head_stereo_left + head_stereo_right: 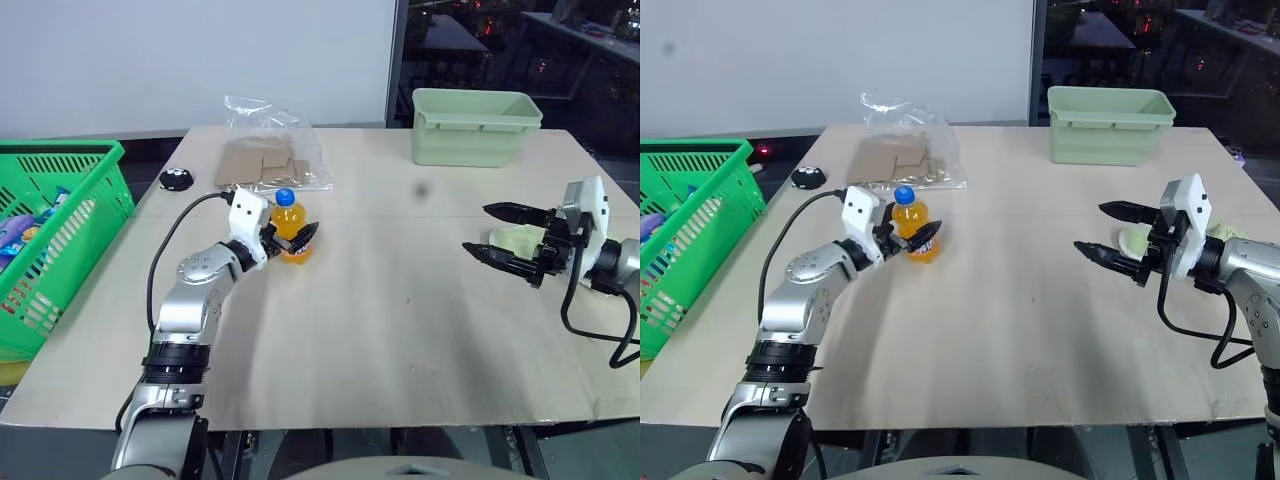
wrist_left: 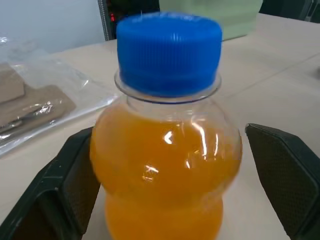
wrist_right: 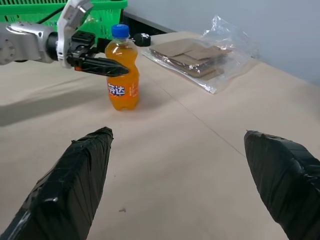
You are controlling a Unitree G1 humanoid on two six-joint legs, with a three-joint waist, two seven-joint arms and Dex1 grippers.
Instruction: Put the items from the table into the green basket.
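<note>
I am holding my left gripper (image 1: 297, 238) spread wide around the orange soda bottle (image 1: 289, 228), one finger on each side of its round body, neither visibly pressing it. The bottle is standing upright on the table (image 1: 400, 340), blue cap up, toward ten o'clock from the table's middle.

I am holding my right gripper (image 1: 497, 233) above the table at about three o'clock, its fingers also spread wide and gripping nothing; a pale, flat item (image 1: 516, 240) is lying on the table just behind it.

The green basket (image 1: 70, 215) is sitting past the table's edge at nine o'clock, with colourful packets (image 1: 20, 228) showing inside.

A clear bag (image 1: 268, 150) of brown card pieces is lying at eleven o'clock, just behind the bottle, and a small black round object (image 1: 176, 179) is lying beside it.

A pale green tub (image 1: 472, 126) is standing at one o'clock near the far edge.
</note>
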